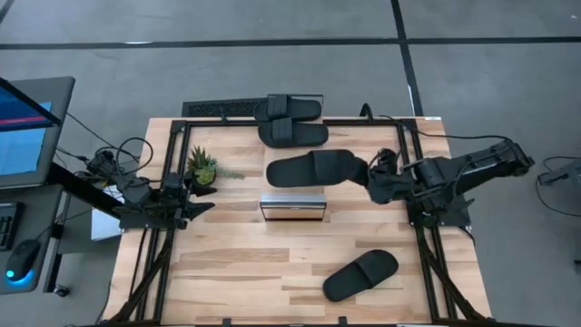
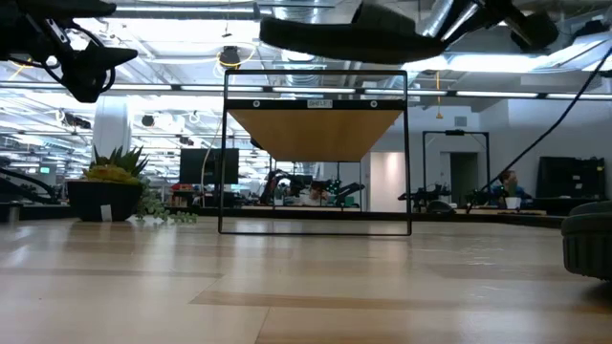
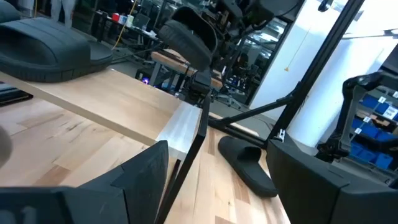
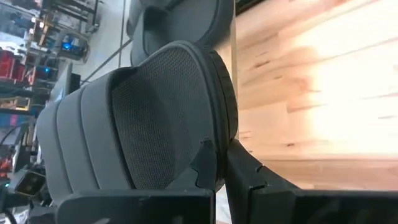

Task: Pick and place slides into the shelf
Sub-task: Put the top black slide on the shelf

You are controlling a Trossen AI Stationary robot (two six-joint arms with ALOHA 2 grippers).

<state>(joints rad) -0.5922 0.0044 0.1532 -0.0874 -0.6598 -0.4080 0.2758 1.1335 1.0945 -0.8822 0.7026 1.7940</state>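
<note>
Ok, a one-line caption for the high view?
Right claw carries a slide above the shelf; left claw waits open beside the potted plant.

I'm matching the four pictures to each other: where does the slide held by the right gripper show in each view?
High view: held slide at centre, over the shelf.
Low view: along the top edge, above the shelf frame.
Left wrist view: upper middle, raised over the shelf.
Right wrist view: fills the left half.
Shared landmark: the shelf.
</note>
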